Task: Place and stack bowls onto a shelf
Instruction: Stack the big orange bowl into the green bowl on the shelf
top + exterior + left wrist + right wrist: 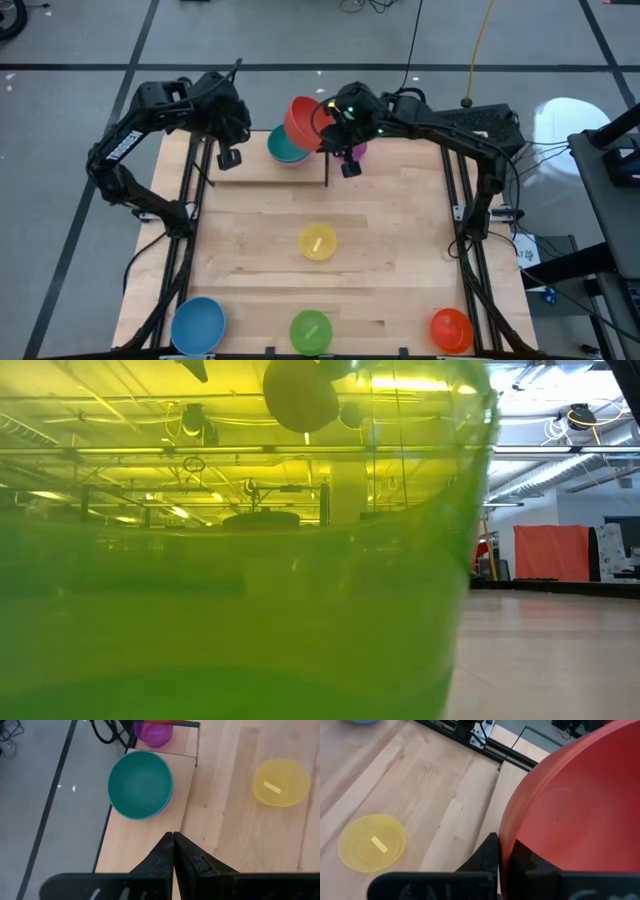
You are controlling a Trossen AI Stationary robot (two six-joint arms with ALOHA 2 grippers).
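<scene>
The red bowl [301, 122] hangs tilted above the shelf [250, 170], its rim pinched in the right gripper's [502, 851] closed fingers, beside the teal bowl [285, 147]. Released off-centre, it could slide off. The left gripper [173, 840], closed and empty, waits nearby.

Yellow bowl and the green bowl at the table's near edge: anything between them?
Nothing: in the high view only bare tabletop lies between the yellow bowl and the green bowl.

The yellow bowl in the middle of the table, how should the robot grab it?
Pinch the rim of the yellow bowl, coming straight down from above. It sits upright with its mouth open, alone on the bare table, so one finger can probably slip inside and one outside the thin wall.
</scene>
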